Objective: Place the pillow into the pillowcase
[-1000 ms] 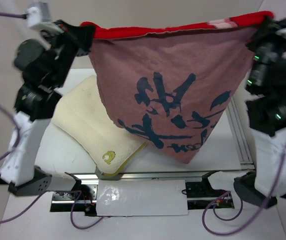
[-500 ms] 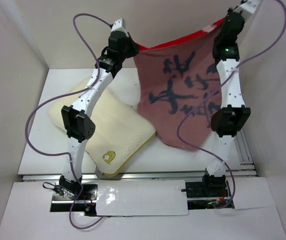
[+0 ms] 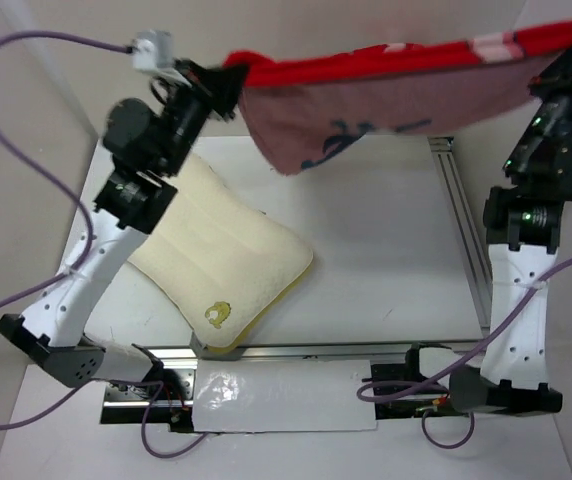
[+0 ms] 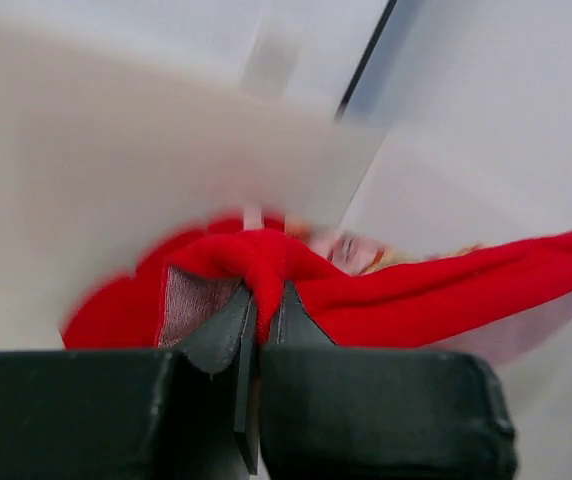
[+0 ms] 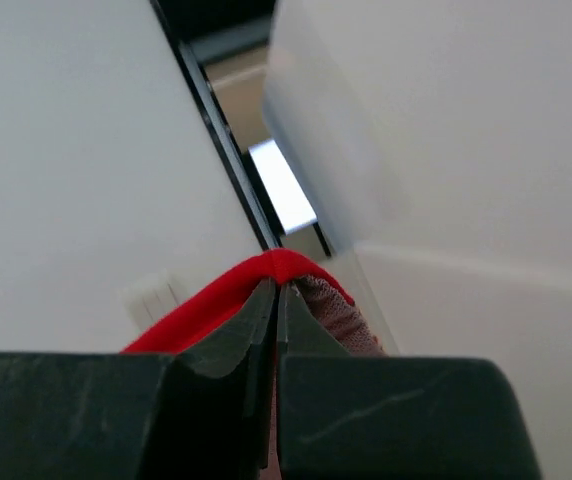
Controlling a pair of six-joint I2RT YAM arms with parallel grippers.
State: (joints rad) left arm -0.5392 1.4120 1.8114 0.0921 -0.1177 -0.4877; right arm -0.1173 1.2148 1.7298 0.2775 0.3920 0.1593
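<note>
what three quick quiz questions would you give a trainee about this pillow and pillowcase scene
1. True or false: the pillow is already inside the pillowcase.
2. Which is clamped on the pillowcase, the left gripper or the right gripper? A) left only B) right only C) both
3. Short answer: on which arm's side of the table does the pillow lie?

Key
1. False: it lies bare on the table.
2. C: each pinches a red edge, and the pillowcase hangs stretched between them.
3. Left.
</note>
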